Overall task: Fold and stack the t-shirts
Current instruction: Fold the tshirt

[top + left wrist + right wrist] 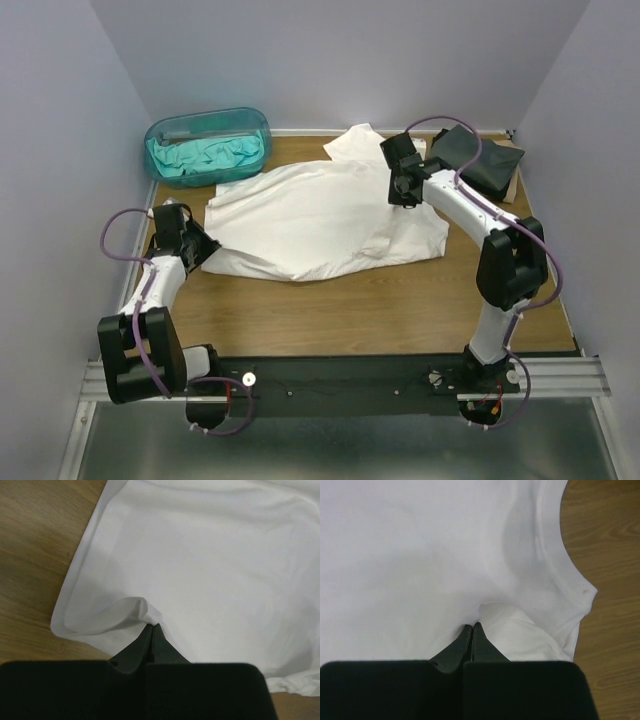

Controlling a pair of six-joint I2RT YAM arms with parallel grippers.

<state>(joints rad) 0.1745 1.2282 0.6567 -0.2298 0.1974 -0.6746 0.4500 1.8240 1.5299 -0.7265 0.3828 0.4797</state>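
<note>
At the far-left corner the teal tub [258,128] holds a crumpled teal t-shirt [205,155], close behind the left gripper. Nearer the front, the left gripper [152,628] has its jaws together on a small tent of cloth at the left edge of the white t-shirt [320,215]. That shirt lies spread and rumpled across the middle of the table [400,315].

The bite looks thin — only a peak of fabric sits between the tips. It may be 1 layer rather than 2; the wrist view does not settle it. If only the top layer is caught, a lift would peel the shirt open instead of carrying the edge over. So shallow a pinch could also slip free mid-fold.

The right gripper [472,627] is likewise clamped on a fold of the same shirt, just below the collar near the shoulder. With 2 arms on 1 garment, uneven travel would skew the fold or stretch the neckline. Pulling apart would tug the cloth out of the weaker grip.

At the far-right corner lie the dark folded t-shirts [480,160], just behind the right arm — a wide swing of that arm, or a trailing sleeve, could knock the stack askew.
</note>
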